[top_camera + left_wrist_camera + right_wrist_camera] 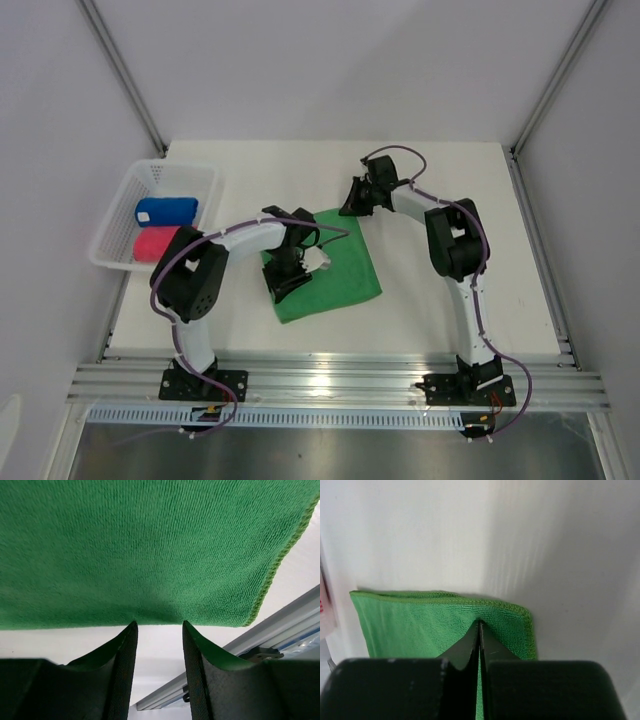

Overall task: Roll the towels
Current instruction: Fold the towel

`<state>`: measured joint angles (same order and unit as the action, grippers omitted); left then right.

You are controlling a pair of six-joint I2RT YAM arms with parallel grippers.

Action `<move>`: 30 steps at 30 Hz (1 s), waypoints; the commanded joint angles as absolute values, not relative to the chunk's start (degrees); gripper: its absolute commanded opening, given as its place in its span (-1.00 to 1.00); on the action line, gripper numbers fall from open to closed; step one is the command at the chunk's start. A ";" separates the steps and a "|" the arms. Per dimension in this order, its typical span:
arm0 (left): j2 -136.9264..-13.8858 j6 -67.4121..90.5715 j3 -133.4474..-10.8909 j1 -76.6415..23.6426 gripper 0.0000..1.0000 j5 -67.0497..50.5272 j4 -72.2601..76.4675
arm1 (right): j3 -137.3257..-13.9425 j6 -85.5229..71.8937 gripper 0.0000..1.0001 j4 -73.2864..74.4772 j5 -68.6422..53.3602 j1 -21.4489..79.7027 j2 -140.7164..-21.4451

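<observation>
The green towel (pixel 340 265) lies flat and unrolled on the white table. My left gripper (pixel 285 285) is open at its near-left edge. In the left wrist view the two tips of the left gripper (pixel 158 624) touch the hem of the green towel (pixel 150 550), with bare table showing between them. My right gripper (pixel 352 205) is at the far right corner. Seen from the right wrist, the right gripper (pixel 479 621) is shut, its tips pinching a pucker of the green towel (pixel 420 620). A rolled blue towel (pixel 166 210) and a rolled pink towel (pixel 155 243) lie in the basket.
The white mesh basket (pixel 113 222) stands at the table's left edge. An aluminium rail (pixel 340 380) runs along the near edge, and it shows close behind the left fingers as the rail (pixel 280 625). Grey walls enclose the back and both sides.
</observation>
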<state>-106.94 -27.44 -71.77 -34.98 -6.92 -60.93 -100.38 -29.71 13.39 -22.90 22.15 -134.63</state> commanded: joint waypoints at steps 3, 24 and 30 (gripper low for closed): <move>-105.30 -29.53 -73.99 -35.33 -0.10 -5.27 -59.93 | -95.28 -31.64 -1.00 13.01 -12.30 19.34 -130.44; -67.05 -83.16 -39.29 -40.78 0.44 -6.41 -33.08 | -64.79 -20.90 -0.17 37.01 -13.89 20.21 -92.65; -74.26 -77.87 -43.50 -40.78 0.45 -9.67 -33.31 | -54.50 -25.04 -0.16 31.39 -15.46 24.25 -88.60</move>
